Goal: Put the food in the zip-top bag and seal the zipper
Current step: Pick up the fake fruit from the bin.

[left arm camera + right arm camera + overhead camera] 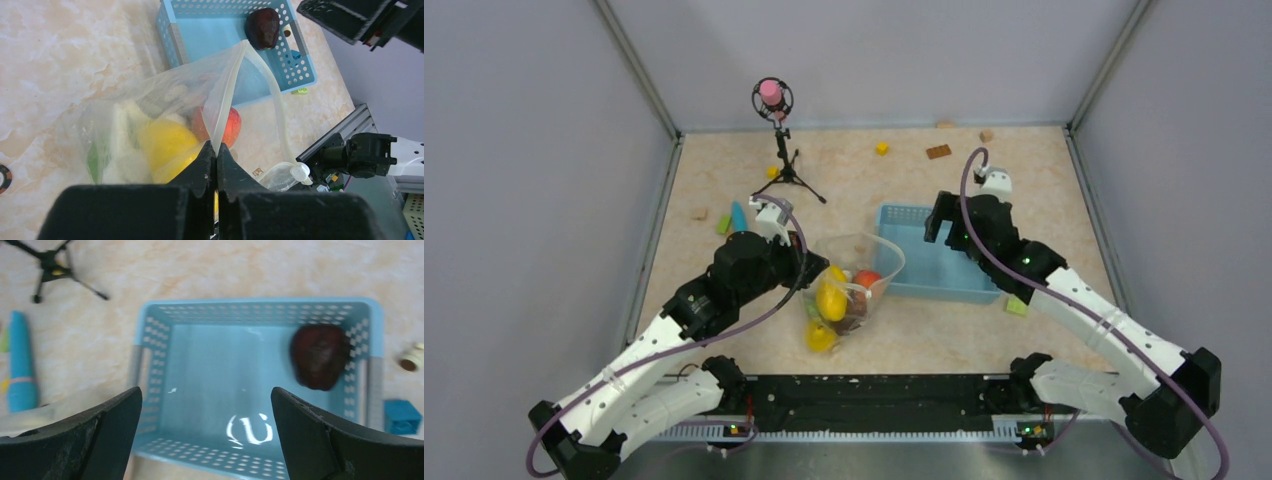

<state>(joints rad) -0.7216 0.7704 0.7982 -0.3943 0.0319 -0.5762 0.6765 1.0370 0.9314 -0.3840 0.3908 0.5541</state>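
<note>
The left gripper [216, 150] is seen closed hard on the mouth edge of the zip-top bag [165, 95], a fold of clear plastic being pinched between its fingers. From that pinch the zipper [226, 92] is drawn up towards the blue basket [250, 306]; its two lips are parted, so the mouth is held open. Inside the bag a yellow piece [167, 145], an orange-red fruit [231, 125] and a green one [94, 162] can be made out. A pale shape beside them may be the white piece, though it is blurred by the plastic. The bag hangs from the left gripper over the table [60, 60], its mouth just beside the basket. The right gripper [205, 397] is held above that basket with its fingers spread wide and nothing between them. One dark red apple [320, 356] is seen in a corner of the basket.
</note>
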